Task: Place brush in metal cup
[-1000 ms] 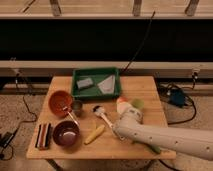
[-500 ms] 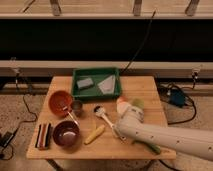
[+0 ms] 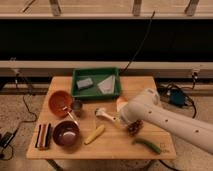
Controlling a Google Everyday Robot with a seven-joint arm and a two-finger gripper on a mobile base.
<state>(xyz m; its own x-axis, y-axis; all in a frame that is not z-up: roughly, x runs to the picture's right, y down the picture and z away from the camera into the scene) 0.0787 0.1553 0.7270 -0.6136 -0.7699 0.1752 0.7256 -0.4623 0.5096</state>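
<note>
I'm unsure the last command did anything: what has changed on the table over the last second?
The gripper rose, lifting the brush. The gripper is shut above the table, at the handle end of the brush, higher than before; it holds the brush. The brush is off the table, the metal cup stands by the orange bowl, unmoved.

1. I see a wooden desk (image 3: 150,87) carrying everything.
2. Far side: a green tray (image 3: 96,70).
3. Screen left: an orange bowl (image 3: 51,102), the metal cup (image 3: 77,105) just beside it, and a dark purple bowl (image 3: 56,134) nearer me.
4. Middle: the brush (image 3: 106,115) hangs from my end effector, with a yellow vegetable (image 3: 94,134) near it.
5. Screen right: a green vegetable (image 3: 147,145). My end effector (image 3: 133,128), closed, is raised between it and the brush.
</note>
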